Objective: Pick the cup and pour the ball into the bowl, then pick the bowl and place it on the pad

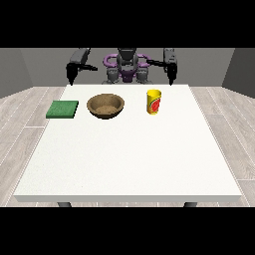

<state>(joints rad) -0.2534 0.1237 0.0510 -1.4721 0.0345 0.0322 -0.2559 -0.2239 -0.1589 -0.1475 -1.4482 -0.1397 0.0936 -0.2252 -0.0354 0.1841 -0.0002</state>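
A yellow cup (154, 101) with a red mark stands upright on the white table (129, 159), right of centre near the far edge. I cannot see a ball inside it. A brown wooden bowl (105, 106) sits to its left, and a flat green pad (63, 109) lies further left. The hand at the view's right (172, 76) hangs down behind the table's far edge, above and behind the cup. The hand at the view's left (71, 76) hangs likewise beyond the far left corner, behind the pad. Neither hand touches anything.
The robot's torso (127, 67) stands behind the table's far edge. Wooden floor surrounds the table, with grey walls behind.
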